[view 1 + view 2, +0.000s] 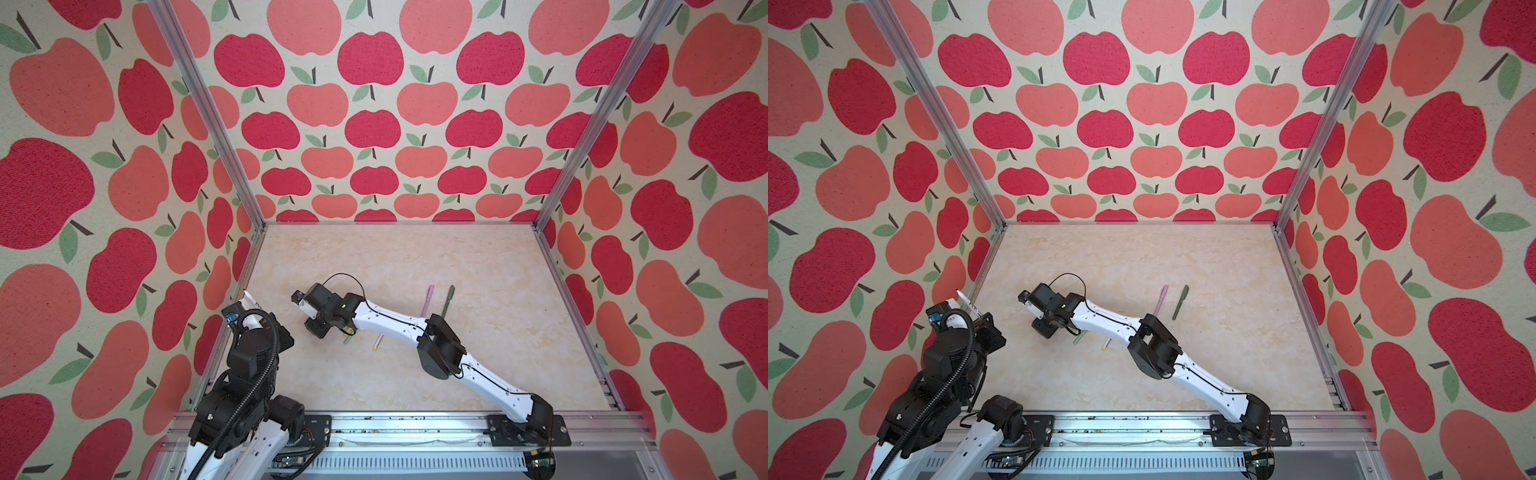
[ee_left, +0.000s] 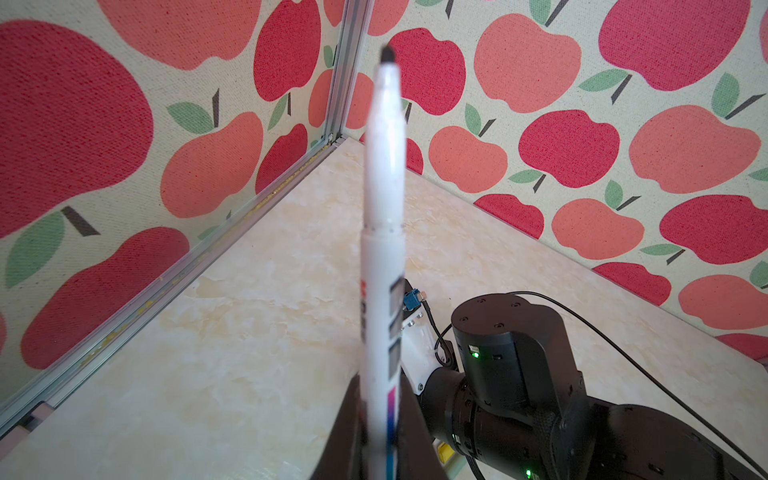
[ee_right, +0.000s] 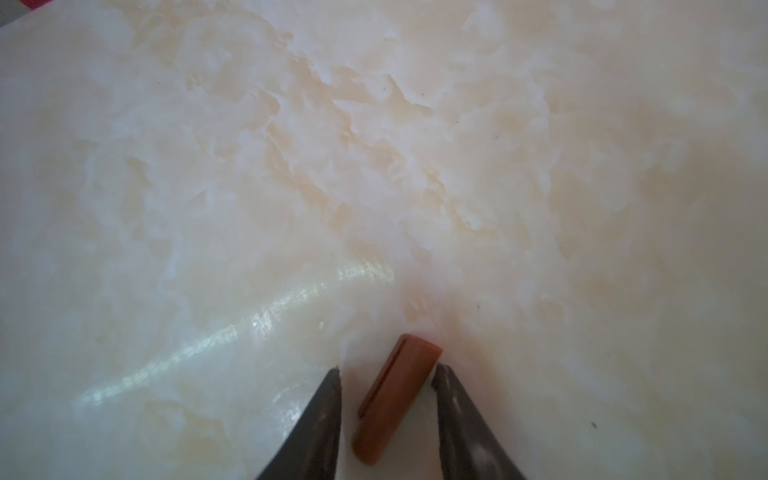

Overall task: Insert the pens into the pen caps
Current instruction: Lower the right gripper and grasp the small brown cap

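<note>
Now the brown cap (image 3: 395, 399) is lying flat on the table (image 1: 415, 257), toward 9 o'clock of its middle, and your right gripper (image 3: 387, 372) is straddling it with jaws parted (nothing gripped yet). At the 9 o'clock edge your left gripper (image 2: 380, 436) is clamping the white pen (image 2: 384, 208) tip-up, probably readying it for capping.

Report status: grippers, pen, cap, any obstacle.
Left gripper shut on white pen, uncapped. Right gripper open, straddling brown cap on table. No obstacle seen.
</note>
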`<state>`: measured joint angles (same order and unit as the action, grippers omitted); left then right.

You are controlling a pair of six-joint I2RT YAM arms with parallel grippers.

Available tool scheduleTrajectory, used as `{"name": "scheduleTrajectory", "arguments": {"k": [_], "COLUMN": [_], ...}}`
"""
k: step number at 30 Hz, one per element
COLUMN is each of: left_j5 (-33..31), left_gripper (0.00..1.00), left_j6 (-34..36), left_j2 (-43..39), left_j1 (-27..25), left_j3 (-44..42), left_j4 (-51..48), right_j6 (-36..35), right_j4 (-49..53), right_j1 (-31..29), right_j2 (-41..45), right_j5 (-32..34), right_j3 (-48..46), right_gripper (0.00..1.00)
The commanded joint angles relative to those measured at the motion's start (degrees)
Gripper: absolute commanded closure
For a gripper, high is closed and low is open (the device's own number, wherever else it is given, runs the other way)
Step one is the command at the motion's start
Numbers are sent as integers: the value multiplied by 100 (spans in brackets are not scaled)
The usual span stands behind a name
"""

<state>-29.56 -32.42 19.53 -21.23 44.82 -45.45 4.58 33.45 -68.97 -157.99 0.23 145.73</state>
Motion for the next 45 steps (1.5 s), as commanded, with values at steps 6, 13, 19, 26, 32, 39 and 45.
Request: {"name": "scheduleTrajectory", "arguments": {"k": [6,13,19,26,32,39,45], "left_j5": [-42,-46,-72,-25,37,283,901], "left_gripper": [100,100,100,100,100,100,100], "left_j6": [80,70,70,67,35,-5,-33], "left_j2": [-11,16,16,60,105,253,659], "left_j1": [14,15,14,14,14,14,14], "left_j3": [115,106,115,115,97,-49,-250], "left_j4": [19,19,3,44,63,231,595], "right_j6": [-151,-163,-168,-181,-17,344,595], "right_j4": [636,690,561,410,306,279,339], "right_j1": [84,94,94,103,270,781,1253], "right_j2": [-557,-499,-163,335,570,714,821], "right_j5": [367,225,188,200,355,337,354], "right_j3": [-97,-126,-463,-890,-1222,-1482,-1788], "right_gripper": [76,89,92,93,92,92,91]}}
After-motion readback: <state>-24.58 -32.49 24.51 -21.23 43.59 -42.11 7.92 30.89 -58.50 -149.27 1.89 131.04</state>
